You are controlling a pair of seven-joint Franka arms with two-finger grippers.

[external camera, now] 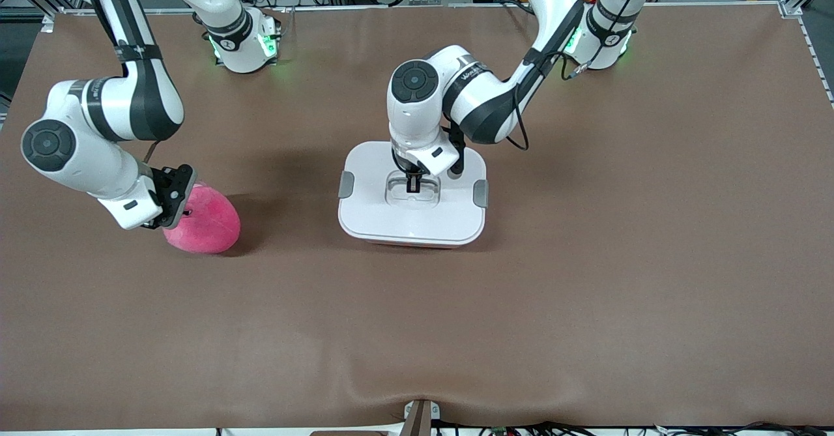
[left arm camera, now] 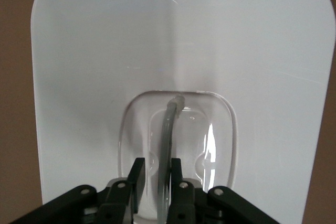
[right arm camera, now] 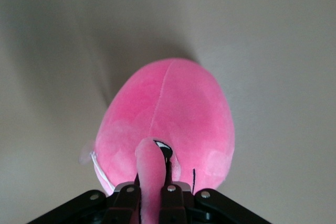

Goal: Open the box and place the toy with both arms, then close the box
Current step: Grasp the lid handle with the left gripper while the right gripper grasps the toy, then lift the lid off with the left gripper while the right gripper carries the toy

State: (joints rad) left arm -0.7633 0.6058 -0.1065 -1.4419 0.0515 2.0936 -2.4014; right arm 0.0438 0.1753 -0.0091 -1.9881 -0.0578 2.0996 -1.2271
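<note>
The box (external camera: 391, 218) stands mid-table with its white lid (left arm camera: 94, 51) on and a grey clip (external camera: 346, 184) at each end. My left gripper (external camera: 414, 185) is down in the lid's recess, its fingers (left arm camera: 137, 174) on either side of the clear handle (left arm camera: 169, 124). One finger touches the handle and a narrow gap shows at the other, so the left gripper (left arm camera: 157, 162) is open. The hot-pink toy (external camera: 203, 221) is held up above the table toward the right arm's end. My right gripper (external camera: 177, 203) is shut on a pinched fold of the toy (right arm camera: 168, 108), and that gripper (right arm camera: 150, 186) sits well above the table.
A brown mat (external camera: 586, 260) covers the whole table. The two arm bases (external camera: 244, 45) (external camera: 603, 38) stand along the edge farthest from the front camera. The mat has a ripple (external camera: 417, 393) at the edge nearest the front camera.
</note>
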